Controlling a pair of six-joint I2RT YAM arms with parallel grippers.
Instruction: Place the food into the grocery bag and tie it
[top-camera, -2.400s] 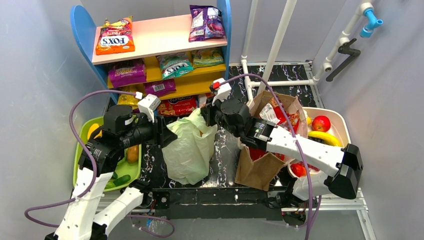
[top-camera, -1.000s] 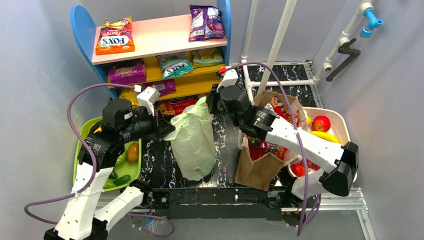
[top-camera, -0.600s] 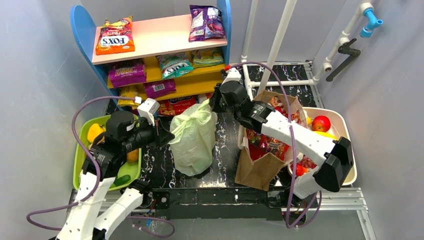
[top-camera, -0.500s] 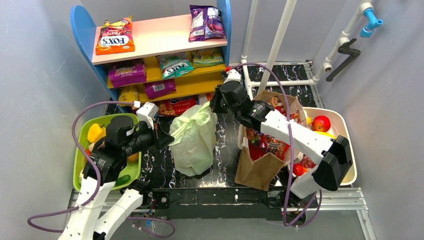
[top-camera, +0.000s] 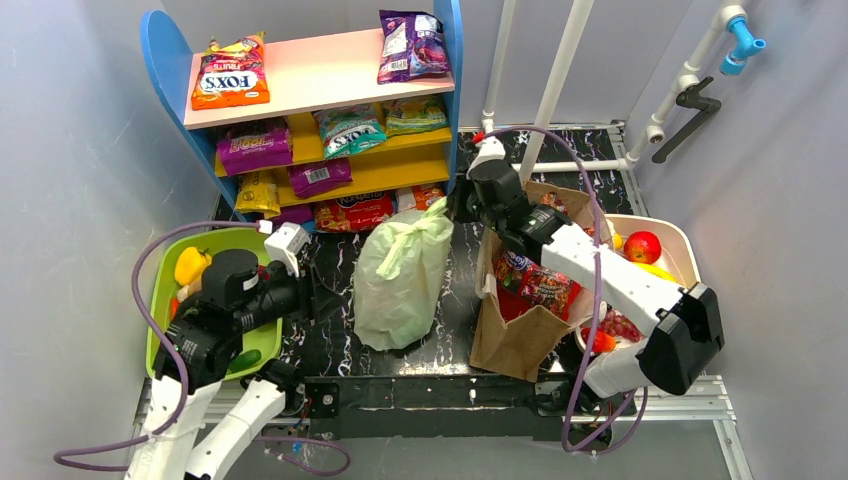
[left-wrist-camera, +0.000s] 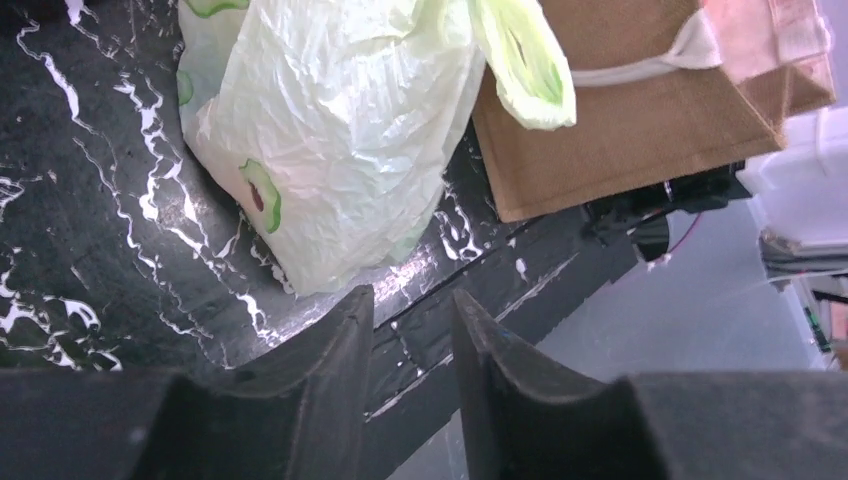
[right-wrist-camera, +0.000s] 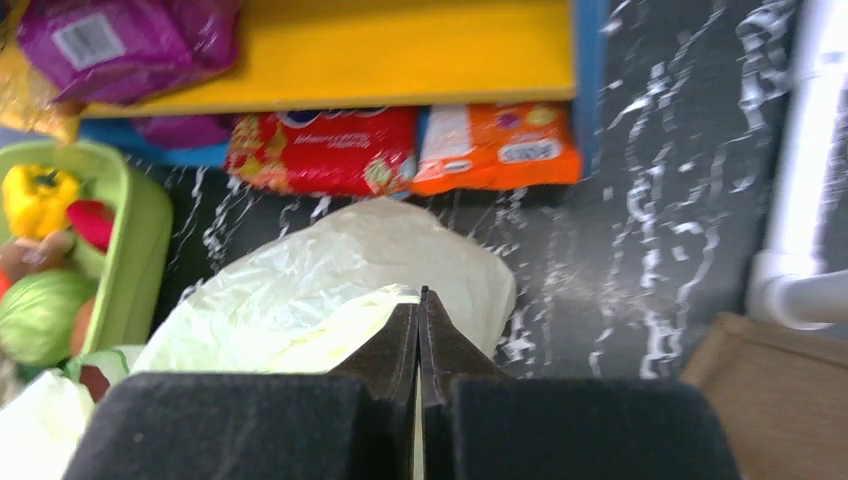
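The pale-green grocery bag (top-camera: 398, 280) stands on the black table, its handles knotted at the top (top-camera: 418, 226). What is inside it is hidden. My right gripper (top-camera: 457, 206) is shut on a handle end at the bag's top right; the right wrist view shows its fingers (right-wrist-camera: 422, 292) pressed together on thin plastic (right-wrist-camera: 330, 300). My left gripper (top-camera: 318, 298) is open and empty, left of the bag and apart from it (left-wrist-camera: 410, 295). A yellow pepper (top-camera: 190, 265) and a green cucumber (top-camera: 241, 360) lie in the green tray (top-camera: 160, 300).
A brown paper bag (top-camera: 525, 330) with snack packets stands right of the grocery bag. A white tub (top-camera: 690, 260) of fruit is at the far right. A shelf of snack packets (top-camera: 320, 110) stands behind. White pipes (top-camera: 550, 90) rise at the back.
The handles were pulled apart, then drawn into a knot. My left gripper let go and moved a little nearer. My right gripper moved right with the handle end.
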